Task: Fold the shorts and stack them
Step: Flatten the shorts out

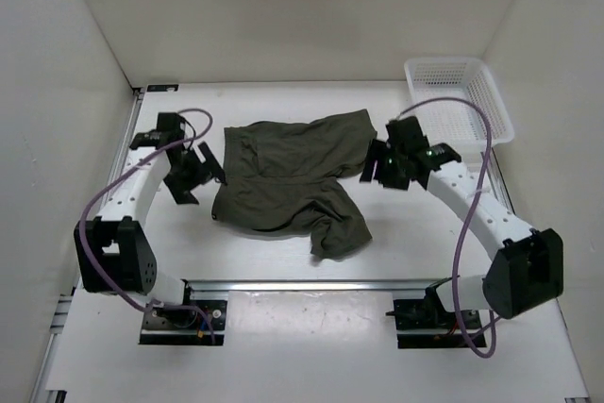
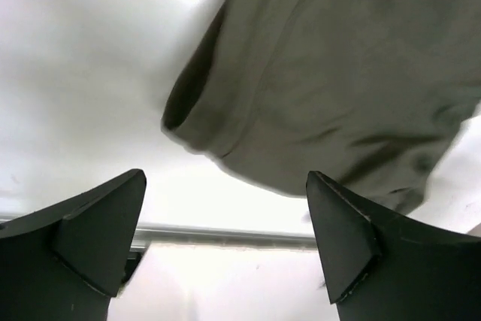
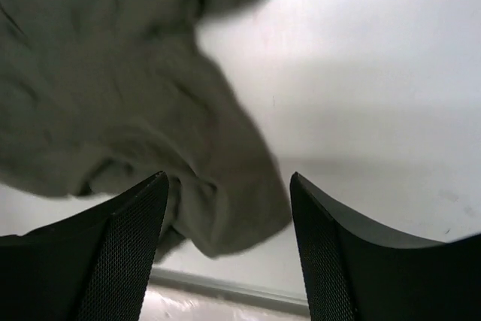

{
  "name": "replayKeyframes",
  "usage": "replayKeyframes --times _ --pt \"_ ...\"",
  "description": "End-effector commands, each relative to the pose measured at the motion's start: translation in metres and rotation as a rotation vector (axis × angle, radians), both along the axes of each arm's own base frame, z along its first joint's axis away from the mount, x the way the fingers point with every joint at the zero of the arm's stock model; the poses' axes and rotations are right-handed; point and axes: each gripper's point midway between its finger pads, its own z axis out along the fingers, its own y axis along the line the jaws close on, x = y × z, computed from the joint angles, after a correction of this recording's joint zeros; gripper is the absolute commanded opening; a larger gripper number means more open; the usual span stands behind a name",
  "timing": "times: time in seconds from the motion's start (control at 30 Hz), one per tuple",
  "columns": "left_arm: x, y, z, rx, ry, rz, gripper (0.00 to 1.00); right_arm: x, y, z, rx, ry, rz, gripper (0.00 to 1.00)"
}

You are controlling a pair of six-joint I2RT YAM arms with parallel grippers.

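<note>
Seen from above, the shorts [image 1: 293, 181] lie rumpled in the middle of the table [image 1: 283, 106], between the left gripper [image 1: 213, 171] and the right gripper [image 1: 371, 167]. A white basket [image 1: 460, 96] sits at upper right. The wrist views show the claws clearly. Both are spread wide and hold nothing. The fabric fills the upper right of the left wrist view and the upper left of the right wrist view.

Bright, even overhead light washes the white table [image 1: 283, 261] out, while both wrist views blur the shorts [image 2: 338, 73].

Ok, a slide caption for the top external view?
Rumpled olive shorts lie between the open left end effector and open right end effector; white basket far right.
</note>
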Motion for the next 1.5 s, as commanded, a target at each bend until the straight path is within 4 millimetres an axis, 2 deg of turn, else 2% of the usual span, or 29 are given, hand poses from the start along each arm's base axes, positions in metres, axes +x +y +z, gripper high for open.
replayKeyframes --times 0.0,0.07,0.1,0.13,0.17,0.23,0.33,0.37,0.5,0.53,0.57,0.63,0.7,0.73,0.77,0.8,0.83,0.9,0.97,1.0,1.03,1.1,1.13,1.17,1.2,1.23,1.3,1.4,1.47 --pt "-0.023 -0.021 -0.044 -0.106 0.07 0.012 1.0 -0.054 0.016 -0.039 0.05 0.142 0.037 0.7" --pt "-0.027 -0.025 -0.057 -0.117 0.075 0.01 1.0 -0.075 0.025 -0.05 0.044 0.174 0.076 0.72" --pt "-0.032 -0.027 -0.071 -0.115 0.114 0.003 1.0 -0.083 0.032 -0.053 0.064 0.192 0.099 0.72" --pt "-0.026 -0.024 -0.077 -0.094 0.107 0.009 1.0 -0.095 0.038 -0.064 0.056 0.222 0.137 0.74" --pt "-0.027 -0.022 -0.083 -0.084 0.13 0.013 1.0 -0.099 0.042 -0.063 0.064 0.228 0.157 0.76" --pt "-0.015 -0.014 -0.092 -0.033 0.134 0.027 1.0 -0.108 0.053 -0.073 0.056 0.266 0.204 0.78" --pt "0.0 -0.008 -0.096 0.005 0.122 0.037 0.9 -0.115 0.064 -0.085 0.072 0.326 0.247 0.78" --pt "0.003 -0.008 -0.096 0.005 0.12 0.037 0.83 -0.115 0.067 -0.086 0.083 0.334 0.254 0.78" --pt "0.018 -0.006 -0.092 0.037 0.093 0.038 0.11 -0.119 0.073 -0.112 0.093 0.396 0.269 0.75" --pt "0.021 -0.006 -0.091 0.037 0.089 0.038 0.1 -0.122 0.073 -0.116 0.091 0.419 0.27 0.72" --pt "0.026 -0.008 -0.087 0.027 0.076 0.035 0.1 -0.12 0.074 -0.12 0.089 0.422 0.27 0.69" --pt "0.029 -0.01 -0.084 0.016 0.066 0.032 0.1 -0.113 0.075 -0.125 0.074 0.405 0.26 0.55" --pt "0.032 -0.01 -0.077 0.015 0.052 0.032 0.1 -0.1 0.069 -0.128 0.029 0.382 0.223 0.32" --pt "0.037 -0.01 -0.068 0.016 0.028 0.024 0.1 -0.093 0.055 -0.13 -0.038 0.37 0.186 0.07" --pt "0.038 -0.006 -0.063 0.016 0.02 0.036 0.1 -0.084 0.049 -0.125 -0.062 0.349 0.173 0.0" --pt "0.037 -0.001 -0.062 0.029 0.029 0.04 0.1 -0.073 0.036 -0.116 -0.08 0.317 0.133 0.0" --pt "0.043 0.006 -0.053 0.028 0.0 0.06 0.1 -0.072 0.021 -0.11 -0.125 0.314 0.109 0.0" --pt "0.048 0.009 -0.044 0.031 -0.024 0.058 0.1 -0.046 -0.011 -0.079 -0.221 0.186 0.053 0.0" --pt "0.056 0.02 -0.036 0.047 -0.03 0.066 0.1 -0.035 -0.035 -0.055 -0.27 0.143 0.024 0.0" --pt "0.059 0.022 -0.032 0.056 -0.036 0.069 0.1 -0.028 -0.042 -0.046 -0.303 0.119 0.048 0.0" --pt "0.06 0.026 -0.033 0.059 -0.027 0.068 0.1 -0.014 -0.044 -0.028 -0.308 0.069 0.046 0.0" --pt "0.068 0.025 -0.031 0.054 -0.035 0.055 0.1 0.0 -0.049 -0.025 -0.347 0.071 0.073 0.0" --pt "0.07 0.025 -0.028 0.054 -0.045 0.055 0.1 0.008 -0.053 -0.038 -0.383 0.125 0.06 0.05" --pt "0.071 0.025 -0.031 0.058 -0.034 0.045 0.1 0.018 -0.054 -0.029 -0.398 0.123 0.023 0.12" --pt "0.069 0.025 -0.034 0.058 -0.016 0.045 0.1 0.025 -0.061 -0.029 -0.44 0.124 -0.033 0.24" --pt "0.072 0.02 -0.035 0.05 -0.015 0.023 0.1 0.03 -0.062 -0.034 -0.454 0.133 -0.057 0.41" --pt "0.071 0.02 -0.036 0.05 -0.005 0.023 0.1 0.028 -0.058 -0.035 -0.441 0.125 -0.069 0.58" --pt "0.069 0.021 -0.036 0.053 0.003 0.014 0.1 0.017 -0.051 -0.031 -0.401 0.097 -0.077 0.6" --pt "0.069 0.021 -0.039 0.053 0.012 0.014 0.1 -0.002 -0.051 -0.037 -0.354 0.122 -0.092 0.58"
